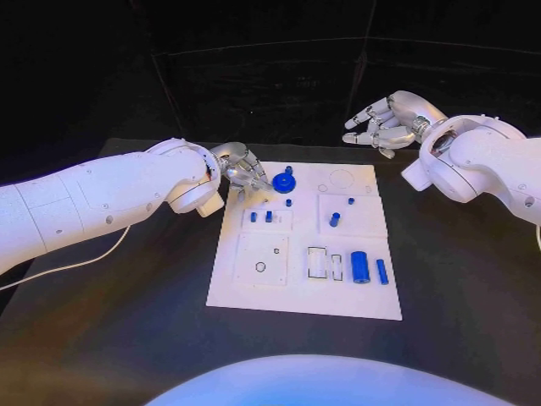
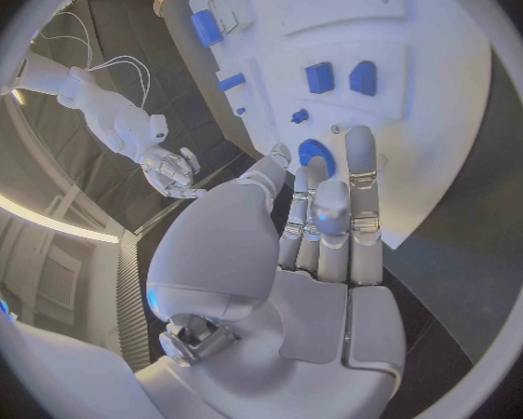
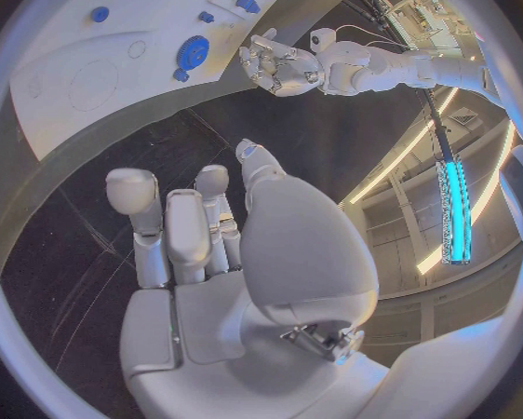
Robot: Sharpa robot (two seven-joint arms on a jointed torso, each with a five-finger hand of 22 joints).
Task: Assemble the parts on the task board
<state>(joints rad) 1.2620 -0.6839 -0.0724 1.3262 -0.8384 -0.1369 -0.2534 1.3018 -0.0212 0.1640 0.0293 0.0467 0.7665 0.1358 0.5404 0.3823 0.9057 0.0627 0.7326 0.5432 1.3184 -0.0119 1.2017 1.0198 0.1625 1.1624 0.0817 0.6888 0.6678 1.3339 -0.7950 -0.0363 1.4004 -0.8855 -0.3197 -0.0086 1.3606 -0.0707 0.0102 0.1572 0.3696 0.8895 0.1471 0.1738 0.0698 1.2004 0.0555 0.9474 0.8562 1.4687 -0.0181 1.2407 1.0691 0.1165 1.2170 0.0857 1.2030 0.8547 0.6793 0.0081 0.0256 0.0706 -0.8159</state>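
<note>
Fingers [image 2: 360, 186] of the left hand [image 1: 237, 165] reach out, spread and empty, just beside the round blue knob-like part [image 1: 283, 181] at the far left of the white task board [image 1: 259, 292] on the black table [image 1: 466, 296]. The right hand [image 1: 390, 120] hovers loosely curled and empty, well apart beyond the board's far edge, so the left is nearer.

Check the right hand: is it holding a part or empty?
Empty. The right hand hovers off the task board's far corner, fingers loosely curled and apart, with nothing between them in its own wrist view.
</note>
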